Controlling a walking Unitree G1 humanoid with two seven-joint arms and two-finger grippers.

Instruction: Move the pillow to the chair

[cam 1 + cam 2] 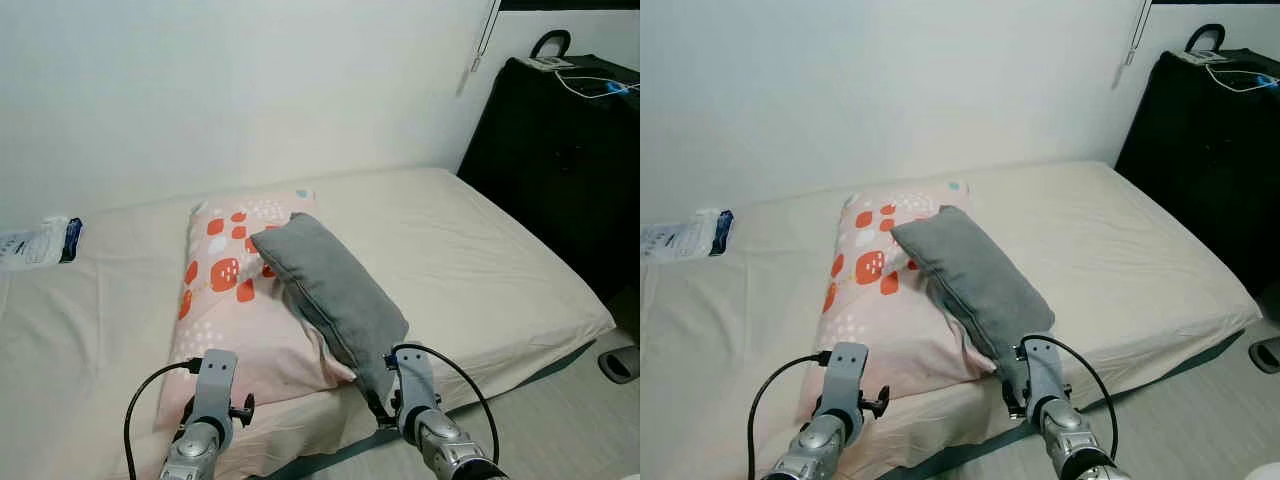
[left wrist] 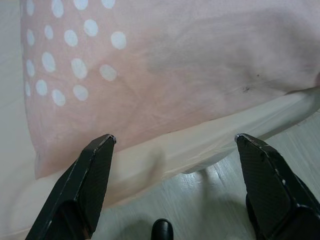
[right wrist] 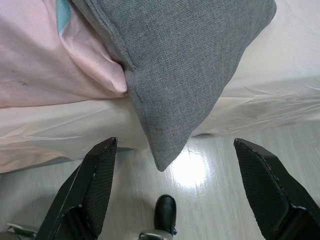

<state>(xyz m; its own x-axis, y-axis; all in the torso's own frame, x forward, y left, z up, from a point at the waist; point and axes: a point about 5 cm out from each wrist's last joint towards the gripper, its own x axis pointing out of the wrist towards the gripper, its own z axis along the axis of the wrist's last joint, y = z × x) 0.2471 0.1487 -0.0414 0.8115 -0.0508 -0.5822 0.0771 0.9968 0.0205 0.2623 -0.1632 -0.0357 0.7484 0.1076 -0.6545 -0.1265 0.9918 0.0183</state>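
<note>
Both grippers, left [image 2: 172,145] and right [image 3: 175,147], have jaws wide open holding nothing, so I'm mid-approach; grey pillow [image 1: 335,292] overhangs the bed [image 1: 480,260] edge, next I'd pinch its corner.

Grey pillow [image 3: 180,65] overhangs the bed [image 1: 500,260] edge above open floor [image 3: 210,200]; pink pillow [image 1: 240,310] crowds its left side, bare mattress on its right.

left gripper [image 2: 175,142]: jaws spread wide | right gripper [image 3: 175,145]: jaws spread wide | both arms forward
</note>
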